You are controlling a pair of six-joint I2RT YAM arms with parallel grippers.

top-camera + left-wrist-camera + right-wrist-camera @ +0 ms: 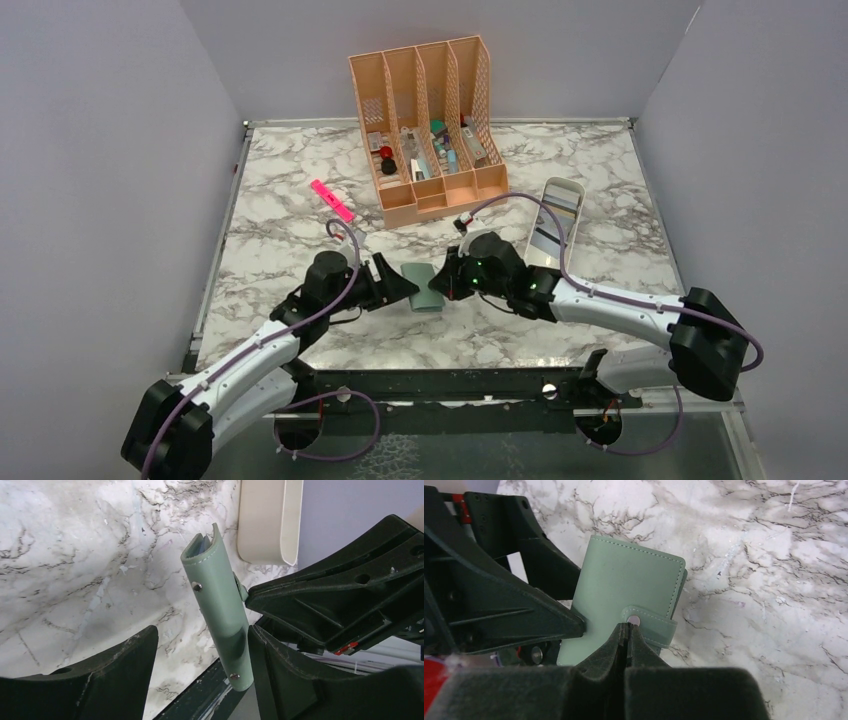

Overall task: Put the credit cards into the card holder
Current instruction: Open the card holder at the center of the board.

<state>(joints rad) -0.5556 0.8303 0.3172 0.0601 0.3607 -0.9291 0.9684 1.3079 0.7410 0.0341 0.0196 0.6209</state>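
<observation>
Marble tabletop (300,230): closed card holder (425,290); peach organizer (445,192) with small items (440,145)

The left arm (250,360) and right arm (610,300) are reaching inward from the near edge, their wrists facing each other at mid-table. The left gripper (202,640) is holding its jaws wide around the card holder (624,580). The right gripper (626,627) is pinching its tab.

No text, brand, number or sign can be read anywhere. Any labels on the small items inside the peach slotted plastic desk organizer (445,202) are too small to make out. The pale green leather card holder (624,585), nearer the arms than that organizer, shows only plain stitching and a metal snap.
</observation>
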